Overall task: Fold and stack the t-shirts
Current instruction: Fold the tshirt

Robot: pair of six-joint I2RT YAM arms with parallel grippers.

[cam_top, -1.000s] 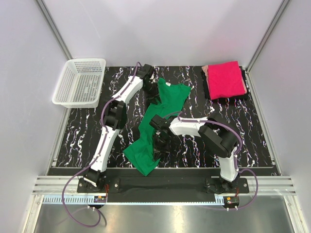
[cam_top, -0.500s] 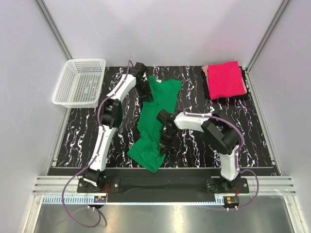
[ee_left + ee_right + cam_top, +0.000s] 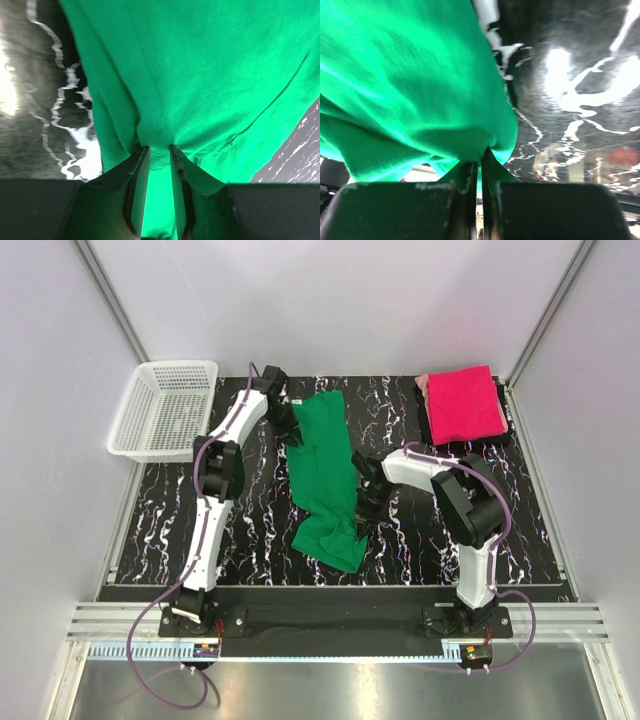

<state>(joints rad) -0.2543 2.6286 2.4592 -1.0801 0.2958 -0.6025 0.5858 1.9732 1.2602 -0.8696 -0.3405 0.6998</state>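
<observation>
We see the soft green t-shirt (image 3: 322,475) lying as a long rumpled strip mid-table (image 3: 165,515), and the folded pink t-shirt (image 3: 465,403) in the far right corner. The left gripper (image 3: 156,148) pinches a knit fold of the green cloth between narrow jaws. The right gripper (image 3: 481,161) clamps another fold tight.

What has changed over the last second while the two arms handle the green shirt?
The left hand, pinching the green t-shirt near its far end, swung left. The right hand, pinching it near its near end, swung right. The shirt went from a slant toward the near left to a straighter strip running front to back. The folded pink t-shirt and the white mesh basket stayed put.
</observation>
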